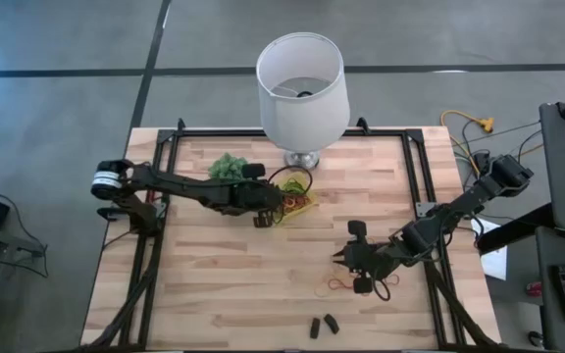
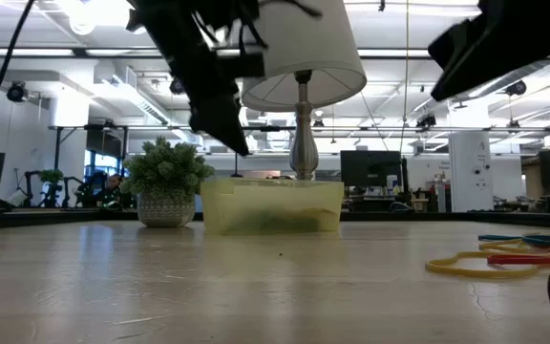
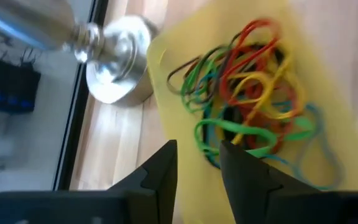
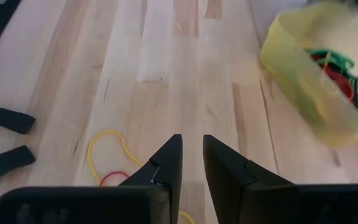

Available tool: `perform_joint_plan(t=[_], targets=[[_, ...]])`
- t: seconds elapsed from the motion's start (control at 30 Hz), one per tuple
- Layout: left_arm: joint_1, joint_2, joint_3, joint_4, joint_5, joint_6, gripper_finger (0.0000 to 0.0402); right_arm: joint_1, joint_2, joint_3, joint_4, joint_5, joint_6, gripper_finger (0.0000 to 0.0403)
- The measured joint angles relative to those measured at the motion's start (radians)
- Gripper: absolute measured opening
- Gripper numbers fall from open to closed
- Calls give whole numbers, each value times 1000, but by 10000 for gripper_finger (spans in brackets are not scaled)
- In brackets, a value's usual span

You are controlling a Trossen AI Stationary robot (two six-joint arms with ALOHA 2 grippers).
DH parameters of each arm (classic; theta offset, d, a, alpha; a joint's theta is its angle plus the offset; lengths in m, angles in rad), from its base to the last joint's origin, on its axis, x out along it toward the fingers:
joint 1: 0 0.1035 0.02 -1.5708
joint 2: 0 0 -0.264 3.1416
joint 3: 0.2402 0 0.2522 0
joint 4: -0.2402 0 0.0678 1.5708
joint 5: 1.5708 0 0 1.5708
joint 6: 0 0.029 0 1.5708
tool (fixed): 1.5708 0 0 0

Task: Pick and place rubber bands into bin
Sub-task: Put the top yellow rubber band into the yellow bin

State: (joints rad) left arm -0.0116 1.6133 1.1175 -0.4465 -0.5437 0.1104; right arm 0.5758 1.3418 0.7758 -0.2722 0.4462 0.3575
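Note:
The yellow bin (image 1: 300, 201) stands by the lamp's foot and holds a tangle of green, red and yellow rubber bands (image 3: 247, 81). My left gripper (image 3: 197, 165) hangs open just above the bin's left rim (image 3: 160, 56), with nothing between its fingers; the low view shows it clear above the bin (image 2: 270, 205). Loose rubber bands (image 1: 339, 286) lie flat on the wood toward the near right. My right gripper (image 4: 192, 155) slants down over them, its fingers a narrow gap apart and empty. A yellow band (image 4: 107, 152) and a red band (image 4: 114, 178) lie just beside its fingertips.
A white lamp (image 1: 302, 83) with a metal foot (image 3: 114, 65) stands right behind the bin. A fuzzy green plant (image 1: 229, 167) sits to the bin's left. Two dark stubby pieces (image 1: 323, 325) lie near the front edge. Bare wood spreads between the bin and the loose bands.

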Motion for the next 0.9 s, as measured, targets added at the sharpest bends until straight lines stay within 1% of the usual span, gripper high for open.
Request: perform_joint_plan(t=[0.07, 0.2, 0.3, 0.37, 0.47, 0.53, 0.63, 0.77, 0.83, 0.9], targets=[[-28, -37, 0, -19, 1, -8, 104, 1, 0, -14, -1, -1, 34, 59], [-118, -131, -16, -23, 13, -86, 105, 0, 7, -60, 37, -14, 75, 59], [-214, -200, -39, -13, 28, -133, 105, 1, 32, -110, 127, -74, 80, 59], [-282, -231, -56, -5, 27, -153, 105, 2, 66, -137, 219, -113, 52, 59], [-379, -272, -92, 38, 22, -159, 105, 2, 132, -150, 292, -139, 7, 59], [-435, -282, -111, 91, 16, -159, 105, 2, 167, -146, 281, -134, -13, 59], [-506, -286, -120, 112, 2, -160, 105, -7, 203, -130, 263, -133, -10, 59], [-572, -274, -126, 147, -51, -160, 105, -14, 217, -108, 125, -127, 57, 58], [-584, -265, -128, 159, -71, -160, 105, -14, 213, -97, 27, -123, 105, 58], [-592, -260, -132, 152, -95, -160, 105, -14, 206, -93, -12, -123, 143, 57]])
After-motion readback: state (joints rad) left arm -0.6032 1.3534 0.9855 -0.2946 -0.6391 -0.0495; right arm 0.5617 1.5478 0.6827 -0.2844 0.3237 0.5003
